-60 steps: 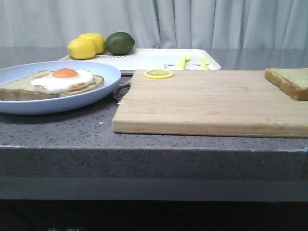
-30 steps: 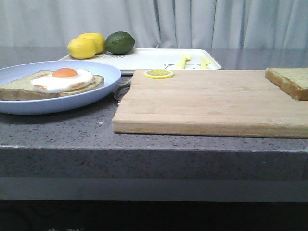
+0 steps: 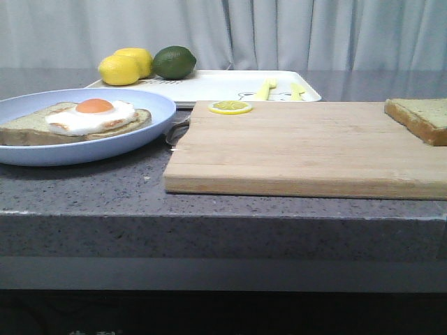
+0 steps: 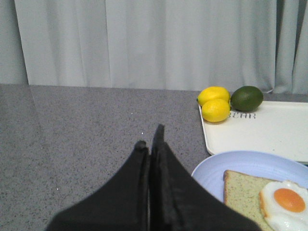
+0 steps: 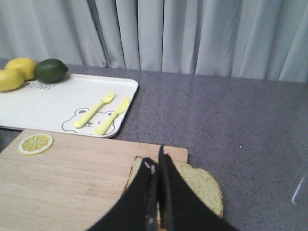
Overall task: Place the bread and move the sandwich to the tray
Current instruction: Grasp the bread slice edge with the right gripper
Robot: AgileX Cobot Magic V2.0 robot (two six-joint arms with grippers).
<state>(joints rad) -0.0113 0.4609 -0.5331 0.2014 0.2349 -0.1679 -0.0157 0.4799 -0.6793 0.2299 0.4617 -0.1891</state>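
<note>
Looking across the counter [image 3: 84, 188], we see the bread [image 3: 422, 117] lying flat on the far right corner of the wooden cutting board [image 3: 300, 150], partly cut off by the edge of the front view. It is a thick slice with a brown crust, and we judge it light, fairly stiff at the crust and softer in the middle, so a pinch across one crust edge should lift it without folding. The right gripper [image 5: 156, 166] hangs well above the counter with the fingers pressed together and holding nothing; we would need to spread them before taking hold.

The sandwich [image 3: 73, 120] sits on the light-blue plate [image 3: 150, 105] at the left of the counter: a thinner slice bearing a fried egg [image 3: 91, 115] with an orange yolk. The egg looks smooth and may slide if the plate tips, so we would carry the plate level, gripped at its rim. The plate's weight we cannot judge from here, though it looks like light plastic. The left gripper [image 4: 150, 144] is likewise closed and empty, hovering over bare counter beside the plate.

The white tray [image 3: 223, 85] lies behind the board and plate, with two lemons [image 3: 124, 66] and a lime [image 3: 174, 61] at its far left corner, and a yellow fork and knife [image 5: 101, 115] by a bear drawing. A lemon slice [image 3: 230, 107] rests on the board's back edge.
</note>
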